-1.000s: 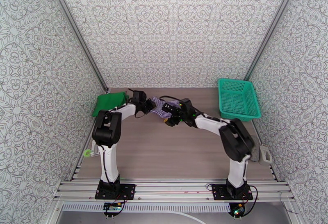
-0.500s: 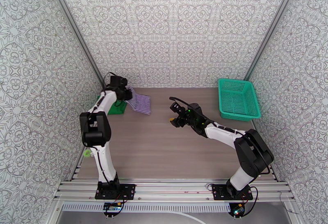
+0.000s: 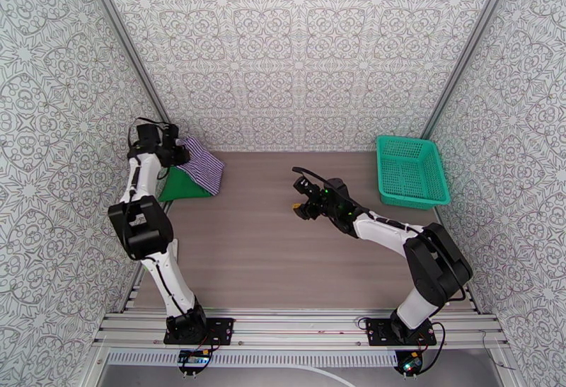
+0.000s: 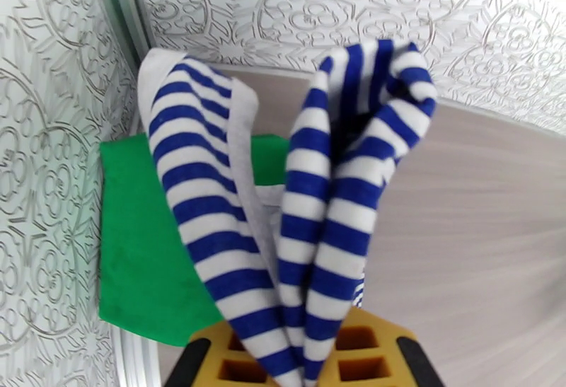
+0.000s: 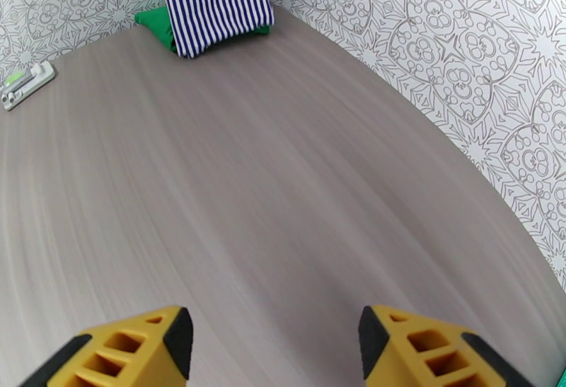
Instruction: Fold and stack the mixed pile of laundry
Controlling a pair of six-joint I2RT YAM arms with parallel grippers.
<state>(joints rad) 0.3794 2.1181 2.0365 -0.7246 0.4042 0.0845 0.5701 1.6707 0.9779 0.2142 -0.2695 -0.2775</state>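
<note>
Top external: left gripper (image 3: 172, 153) clamped on striped top (image 3: 201, 170), hanging over green shirt (image 3: 182, 187); right gripper (image 3: 301, 201) spread wide, empty, above table (image 3: 283, 261).

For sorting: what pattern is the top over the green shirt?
The top has blue and white stripes; clearest in left wrist view.

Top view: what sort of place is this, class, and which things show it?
Probably a robot test cell, not a home: patterned panels wall in the table, and the left arm and right arm are bolted to a rail at its near edge.
</note>
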